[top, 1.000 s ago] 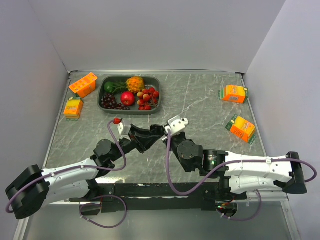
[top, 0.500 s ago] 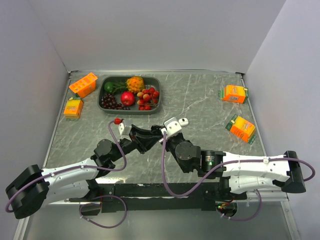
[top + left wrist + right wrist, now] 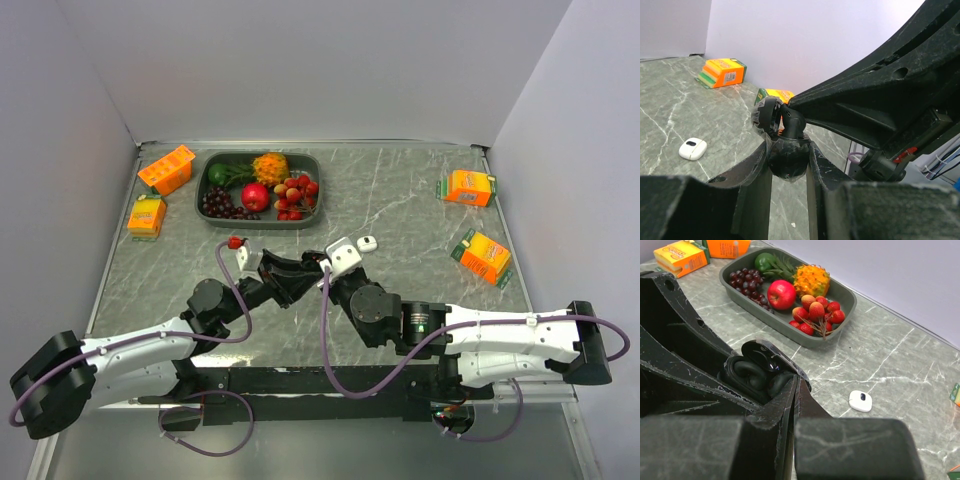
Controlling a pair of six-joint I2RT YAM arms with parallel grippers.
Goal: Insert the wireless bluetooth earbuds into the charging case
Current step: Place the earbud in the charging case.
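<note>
My left gripper (image 3: pixel 298 270) (image 3: pixel 789 150) is shut on the black charging case (image 3: pixel 789 161), held above the table near its middle. The case's lid (image 3: pixel 764 118) (image 3: pixel 771 356) stands open. Black earbuds (image 3: pixel 747 374) lie in the case's wells. My right gripper (image 3: pixel 320 262) (image 3: pixel 799 384) is shut, fingers pressed together, its tip resting on a black earbud (image 3: pixel 778 383) at the case's mouth. In the left wrist view that tip comes down from the upper right onto the case. A small white rounded piece (image 3: pixel 367 242) (image 3: pixel 692 149) (image 3: pixel 860 401) lies on the table just right of both grippers.
A dark tray (image 3: pixel 203 190) of fruit stands at the back left. Orange boxes sit at the far left (image 3: pixel 166 168) (image 3: pixel 147 215) and at the right (image 3: pixel 468 187) (image 3: pixel 484 257). A small red plug sits on my left wrist camera.
My right gripper has moved slightly left at the case in the left gripper. The left gripper has stayed put.
</note>
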